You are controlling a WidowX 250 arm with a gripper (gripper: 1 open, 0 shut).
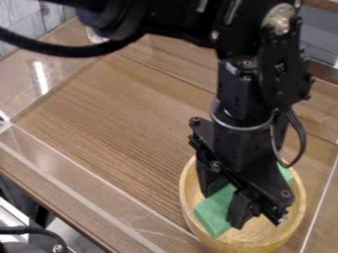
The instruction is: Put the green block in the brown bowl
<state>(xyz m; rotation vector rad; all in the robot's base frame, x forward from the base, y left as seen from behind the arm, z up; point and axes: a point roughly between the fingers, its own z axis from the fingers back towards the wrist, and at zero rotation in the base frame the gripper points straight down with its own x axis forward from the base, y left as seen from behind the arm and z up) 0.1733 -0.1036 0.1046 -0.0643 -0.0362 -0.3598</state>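
Observe the gripper [235, 198] at the lower right of the frame, its fingers closed around the green block [215, 210]. The block is tilted and positioned over the brown bowl [193, 221]; contact between block and bowl cannot be determined. The bowl rests on the wooden table [99, 128].

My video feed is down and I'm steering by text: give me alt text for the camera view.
A black robot arm reaches down over the brown bowl, its pincer around the green block, which sits low within the bowl's rim; whether it touches the bottom cannot be told. The bowl stands on a wooden table.
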